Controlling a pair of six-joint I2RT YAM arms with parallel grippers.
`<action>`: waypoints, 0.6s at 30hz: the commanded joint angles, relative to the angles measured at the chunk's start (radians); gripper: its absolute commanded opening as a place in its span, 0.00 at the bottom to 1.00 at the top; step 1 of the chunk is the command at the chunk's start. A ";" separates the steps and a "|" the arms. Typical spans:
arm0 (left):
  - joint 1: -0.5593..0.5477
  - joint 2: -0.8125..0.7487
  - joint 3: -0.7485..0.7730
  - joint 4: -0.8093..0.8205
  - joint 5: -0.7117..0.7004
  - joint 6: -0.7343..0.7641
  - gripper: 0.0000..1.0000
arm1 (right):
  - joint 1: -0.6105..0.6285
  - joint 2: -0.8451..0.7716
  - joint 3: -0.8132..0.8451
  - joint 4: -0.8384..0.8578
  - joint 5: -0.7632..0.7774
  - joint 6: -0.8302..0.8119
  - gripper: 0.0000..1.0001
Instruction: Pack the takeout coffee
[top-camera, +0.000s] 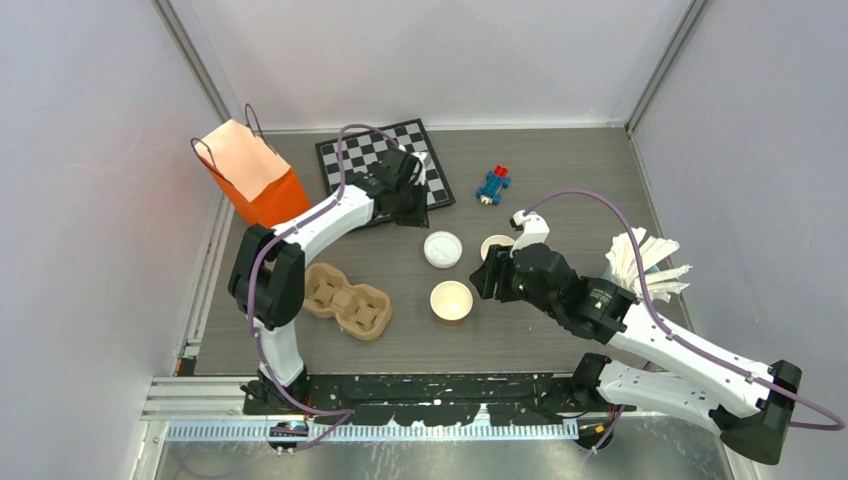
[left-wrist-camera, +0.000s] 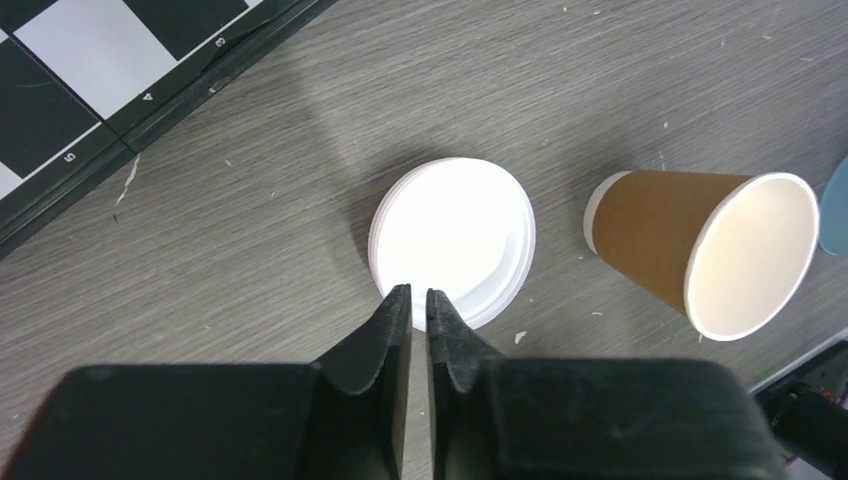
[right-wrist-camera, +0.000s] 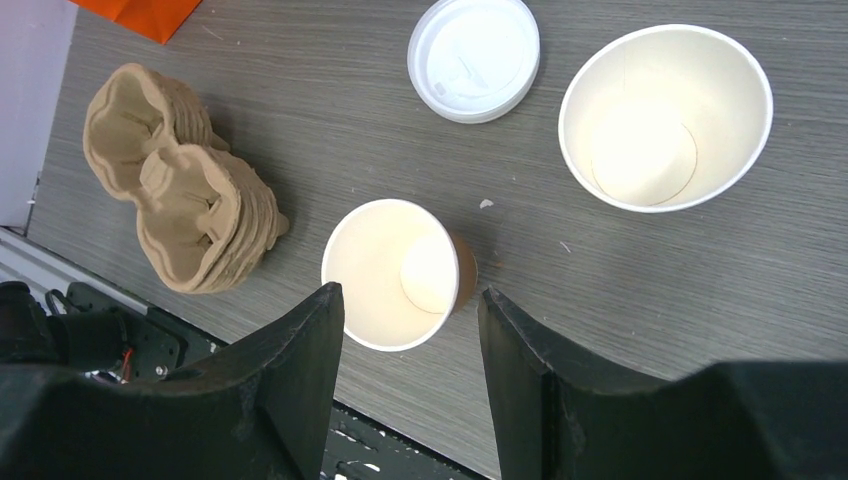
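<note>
1. We see the left gripper (left-wrist-camera: 418, 296) with its fingers pressed almost together. Only a thin slit shows between them, and nothing is in it.
2. In its wrist view the tips sit over the near edge of the white lid (left-wrist-camera: 452, 238). The lid lies flat on the table (left-wrist-camera: 250, 250), near the corner of the chessboard (left-wrist-camera: 90, 70). The tips do not touch the lid.
3. The right gripper (right-wrist-camera: 412, 300) has its fingers partly open and holds nothing.
4. The front cup (right-wrist-camera: 400, 272) is brown, lidless and upright. In the right wrist view it shows between the two fingertips, just past them. From above, it stands just beside the gripper, on the side nearer the arm bases. No finger touches it.
5. The back cup (right-wrist-camera: 665, 115) is also lidless and upright. It stands close against the far side of the right gripper, to the right of the lid.
6. From above, the lid lies between the left gripper and the two cups, and it is apart from both cups.
7. The tray (right-wrist-camera: 180, 190) lies to the left of the front cup, well apart from the right gripper.
8. The orange bag (top-camera: 255, 172) stands at the far left, beside the chessboard.
</note>
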 joint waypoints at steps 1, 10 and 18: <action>0.005 -0.001 0.008 0.038 0.070 0.020 0.16 | 0.005 -0.009 -0.012 0.060 0.013 0.007 0.57; -0.001 0.080 0.004 0.038 0.026 0.043 0.27 | 0.004 -0.028 -0.010 0.046 0.011 0.009 0.57; -0.001 0.114 0.007 0.029 -0.002 0.058 0.27 | 0.005 -0.030 -0.015 0.046 0.012 0.010 0.57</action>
